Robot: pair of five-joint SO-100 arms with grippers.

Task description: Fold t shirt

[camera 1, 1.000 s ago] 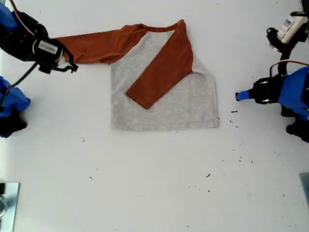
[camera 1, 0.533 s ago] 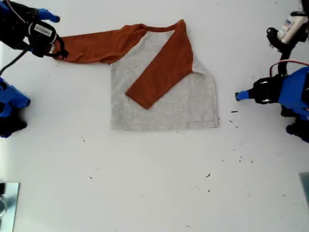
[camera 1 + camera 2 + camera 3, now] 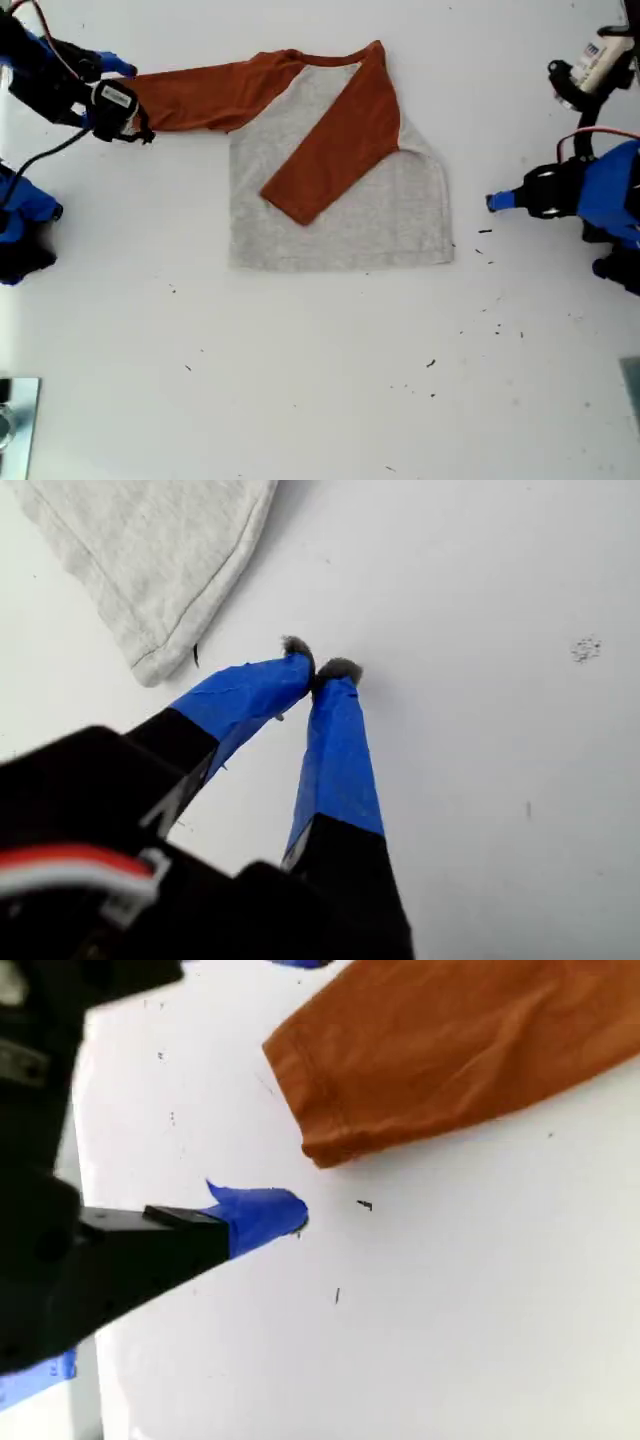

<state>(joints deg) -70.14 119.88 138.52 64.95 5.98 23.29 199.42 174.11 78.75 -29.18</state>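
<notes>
So the small heather-grey t shirt with rust-orange long sleeves (image 3: 340, 165) is lying flat on the white table (image 3: 320, 380), up in the top middle of the exterior view. One sleeve is folded diagonally across the grey body, the other sticks straight out toward the exterior view's left. My second gripper (image 3: 112, 85) is right at that outstretched cuff, on the exterior view's left. In the second wrist view the orange cuff (image 3: 320, 1110) sits just beside one blue-taped fingertip (image 3: 265, 1215) but clearly apart from it, bare table between them, nothing grasped. The other finger only shows as a sliver of blue at the picture's edge, so the fingers look spread wide and released. My first gripper (image 3: 320, 668) is over on the exterior view's right, well clear of the shirt's side edge. Its two blue-taped fingers are pinched together at the tips with nothing in them, and a grey hem corner (image 3: 160, 650) lies near but not touching
</notes>
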